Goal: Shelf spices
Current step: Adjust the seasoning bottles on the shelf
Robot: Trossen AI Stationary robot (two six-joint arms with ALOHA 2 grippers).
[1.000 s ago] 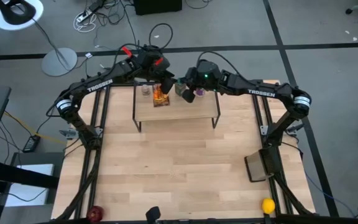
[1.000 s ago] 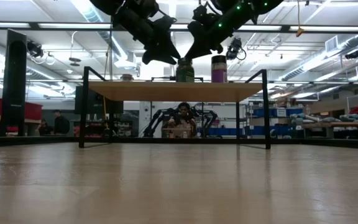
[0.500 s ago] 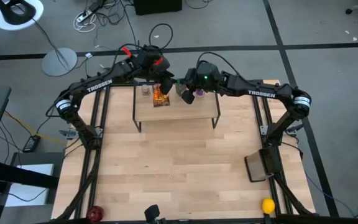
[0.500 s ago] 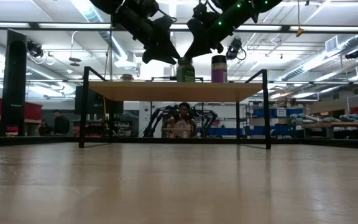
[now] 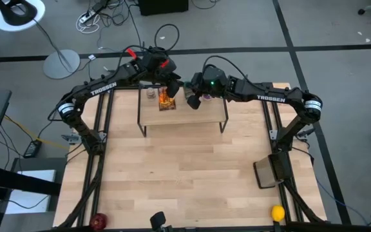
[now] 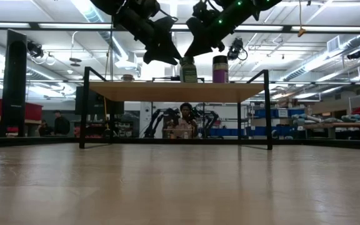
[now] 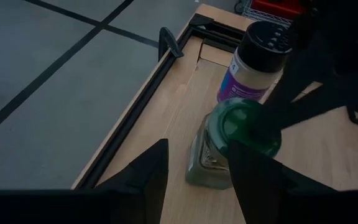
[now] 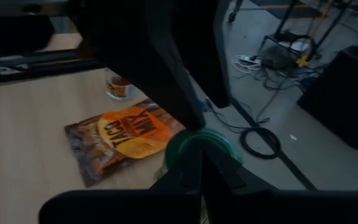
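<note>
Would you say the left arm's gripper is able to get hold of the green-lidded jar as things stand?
Probably not yet. The left gripper hangs open right beside the green-lidded jar, but the shut right gripper rests on its lid and the purple-labelled jar crowds its far side.

We read "TROSSEN" in white on the left arm [image 5: 102, 86] and again on the right arm [image 5: 268, 97]. The flat orange packet [image 8: 126, 140] on the shelf [image 5: 208, 115] carries the word "TACO"; the word "MIX" is readable too.

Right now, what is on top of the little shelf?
On the shelf: taco packet, green-lidded jar, purple-labelled jar, tiny jar. The grippers hide part of the board.
</note>
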